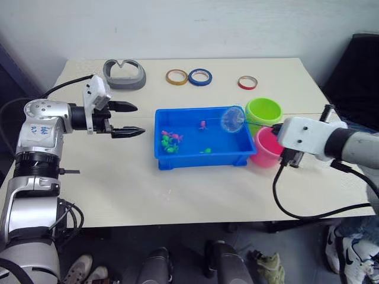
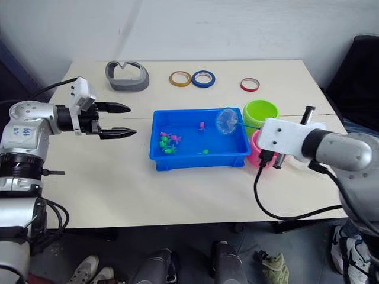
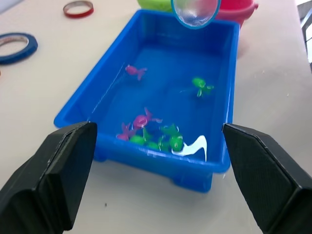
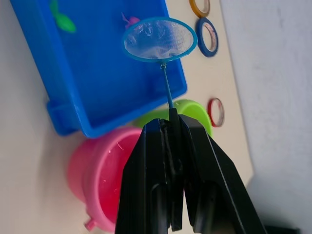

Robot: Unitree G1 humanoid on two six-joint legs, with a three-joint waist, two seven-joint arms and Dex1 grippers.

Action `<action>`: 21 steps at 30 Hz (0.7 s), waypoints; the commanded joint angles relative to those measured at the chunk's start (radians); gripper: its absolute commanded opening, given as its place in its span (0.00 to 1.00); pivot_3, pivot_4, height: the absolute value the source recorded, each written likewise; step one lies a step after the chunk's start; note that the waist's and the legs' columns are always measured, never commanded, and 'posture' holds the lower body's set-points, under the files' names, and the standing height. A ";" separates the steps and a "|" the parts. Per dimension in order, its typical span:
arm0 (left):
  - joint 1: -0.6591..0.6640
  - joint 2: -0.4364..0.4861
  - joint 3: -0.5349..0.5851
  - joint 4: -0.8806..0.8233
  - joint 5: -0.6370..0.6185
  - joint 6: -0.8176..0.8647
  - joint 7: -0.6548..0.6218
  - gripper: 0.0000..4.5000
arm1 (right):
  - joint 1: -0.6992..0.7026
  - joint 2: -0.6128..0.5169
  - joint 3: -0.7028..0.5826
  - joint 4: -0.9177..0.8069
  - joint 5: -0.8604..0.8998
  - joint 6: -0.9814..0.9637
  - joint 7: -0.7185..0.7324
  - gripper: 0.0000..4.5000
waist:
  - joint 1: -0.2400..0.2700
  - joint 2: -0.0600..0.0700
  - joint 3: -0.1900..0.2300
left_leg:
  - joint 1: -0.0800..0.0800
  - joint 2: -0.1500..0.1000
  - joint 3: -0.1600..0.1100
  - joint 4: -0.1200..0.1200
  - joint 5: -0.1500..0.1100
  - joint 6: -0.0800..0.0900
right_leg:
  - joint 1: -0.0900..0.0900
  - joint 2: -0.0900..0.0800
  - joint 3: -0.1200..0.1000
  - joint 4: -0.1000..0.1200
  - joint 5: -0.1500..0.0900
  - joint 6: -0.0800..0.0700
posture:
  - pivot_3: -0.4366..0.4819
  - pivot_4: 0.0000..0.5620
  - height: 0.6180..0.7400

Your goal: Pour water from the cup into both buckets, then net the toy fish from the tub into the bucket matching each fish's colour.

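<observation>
net (image 4: 159, 40) with round blue rim and pale mesh, thin stick pinched in closed right tool (image 4: 170, 146), left tool (image 1: 131, 120) spread wide

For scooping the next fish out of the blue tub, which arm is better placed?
The right. The right gripper is shut on the net, whose hoop hangs over the tub's right end. The left gripper is open, holds nothing, and sits left of the tub.

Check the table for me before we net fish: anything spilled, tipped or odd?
Nothing stands out. The tub sits flat with the fish inside, both buckets stand upright, and the net hangs above the tub.
</observation>
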 commanded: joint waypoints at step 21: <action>0.189 0.077 0.150 -0.172 -0.086 0.096 0.069 0.99 | -0.164 0.290 0.313 0.194 -0.127 0.104 -0.204 0.00 | 0.000 0.000 0.000 | -0.001 0.000 0.000 0.000 0.000 0.000 | -0.001 -0.001 0.000 0.004 0.000 0.000 | 0.48 0.27 0.78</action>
